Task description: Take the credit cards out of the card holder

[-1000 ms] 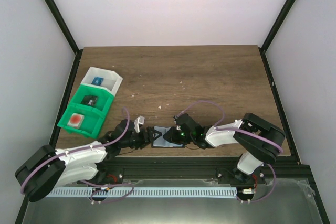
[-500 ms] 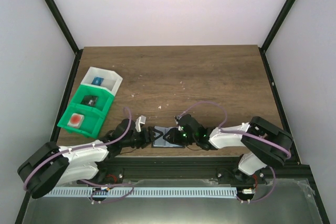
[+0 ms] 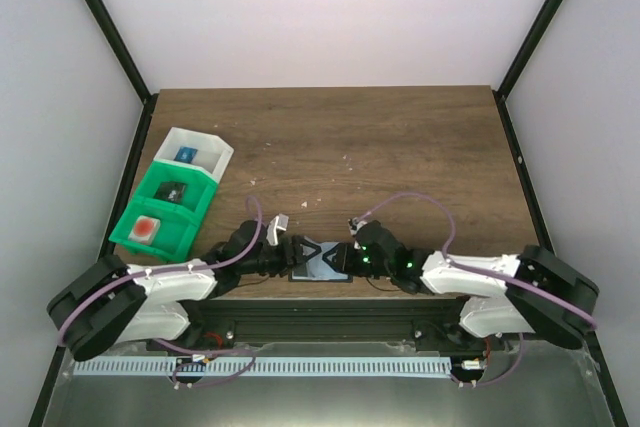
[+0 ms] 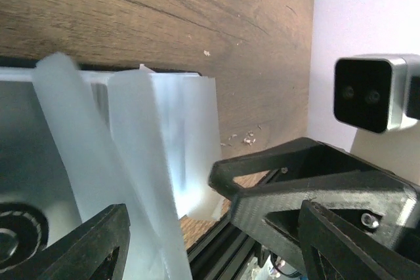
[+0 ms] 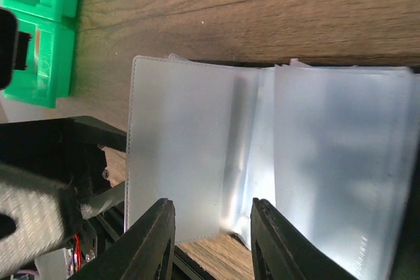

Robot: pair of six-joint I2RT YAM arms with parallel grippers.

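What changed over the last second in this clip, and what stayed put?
The right arm dropped lower, its elbow swinging out to the right; the right gripper stayed at the card holder. The left gripper edged right, closer to the holder. Nothing visibly taken or released. Holder and bins stayed put.

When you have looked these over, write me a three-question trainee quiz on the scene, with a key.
1. True or false: the card holder sits at the far edge of the table.
2. Where do the green bins stand, in the top view? A on the left side of the table; B on the right side; C in the centre.
3. Fill in: the bin farthest from the arms is ___ in colour.
Key: 1 false, it lies at the near edge; 2 A; 3 white.
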